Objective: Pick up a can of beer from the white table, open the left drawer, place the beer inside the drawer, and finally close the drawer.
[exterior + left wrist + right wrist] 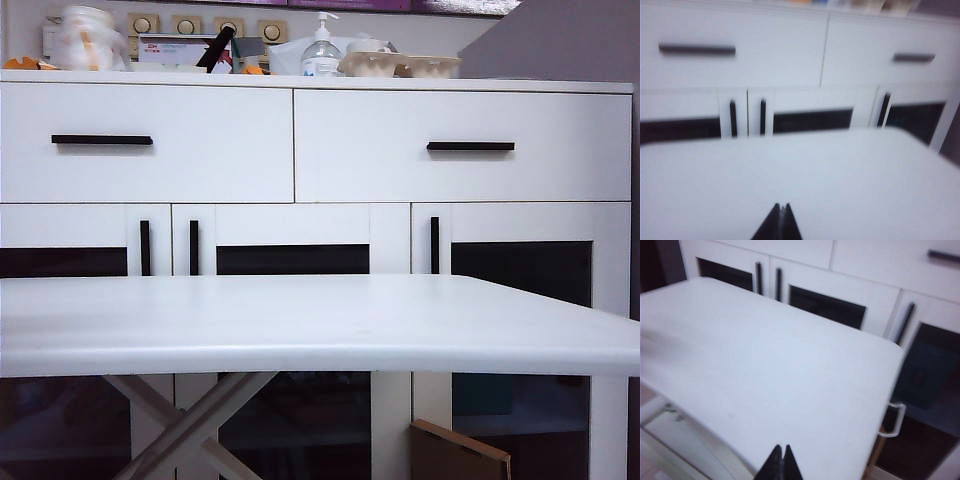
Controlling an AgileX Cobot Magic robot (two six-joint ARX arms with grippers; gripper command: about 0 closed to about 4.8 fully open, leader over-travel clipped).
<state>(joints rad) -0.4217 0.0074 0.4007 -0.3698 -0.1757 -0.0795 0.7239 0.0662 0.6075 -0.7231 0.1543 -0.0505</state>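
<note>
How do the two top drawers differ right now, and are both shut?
The left drawer has a front that looks at least as wide as the right drawer's. The left drawer's black handle is the longer one; the right drawer's handle is shorter. Both fronts are white, flush and shut.

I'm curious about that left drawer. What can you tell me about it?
The left drawer is a flat white front, painted wood by the look, with one horizontal black bar handle. It is shut, flush with the drawer beside it, at the cabinet's top left above the glass doors. Nothing touches it; no gripper is near.
</note>
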